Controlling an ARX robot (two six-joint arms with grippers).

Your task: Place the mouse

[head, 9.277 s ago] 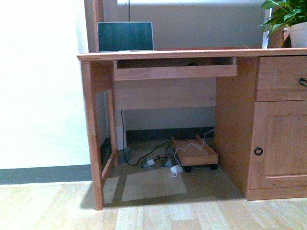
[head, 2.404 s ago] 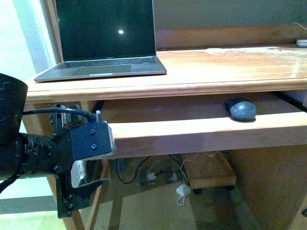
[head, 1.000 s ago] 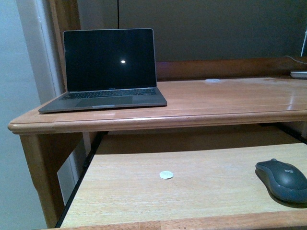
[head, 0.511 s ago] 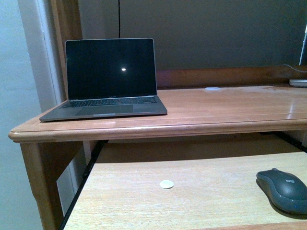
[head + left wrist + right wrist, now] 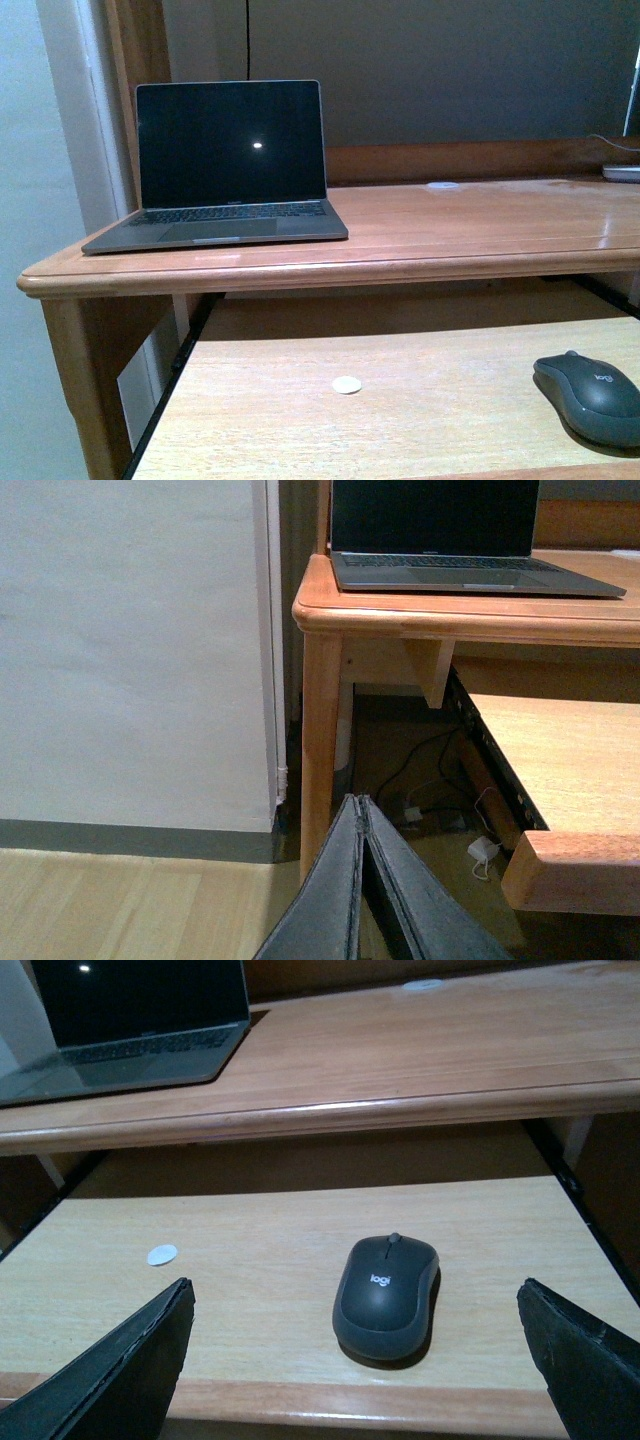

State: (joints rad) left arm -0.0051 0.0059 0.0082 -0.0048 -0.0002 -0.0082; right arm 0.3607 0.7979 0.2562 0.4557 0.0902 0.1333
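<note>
The dark grey mouse (image 5: 592, 394) (image 5: 386, 1293) lies on the pulled-out keyboard tray (image 5: 420, 410) (image 5: 250, 1240), right of its middle and near its front edge. My right gripper (image 5: 360, 1360) is open, its two dark fingers (image 5: 130, 1370) spread wide to either side of the mouse, short of it and not touching. My left gripper (image 5: 362, 810) is shut with nothing in it, low beside the desk's left leg (image 5: 322, 740). Neither gripper shows in the front view.
An open laptop (image 5: 228, 165) (image 5: 440, 530) (image 5: 120, 1020) with a dark screen stands on the desk top (image 5: 450, 220) at the left. A small white disc (image 5: 347, 384) (image 5: 161, 1254) lies mid-tray. Cables and a white adapter (image 5: 483, 850) lie on the floor under the desk.
The front view has risen to the desk and tray; between half a second ago and now it barely shifts. The left arm seen earlier is out of the front view.
</note>
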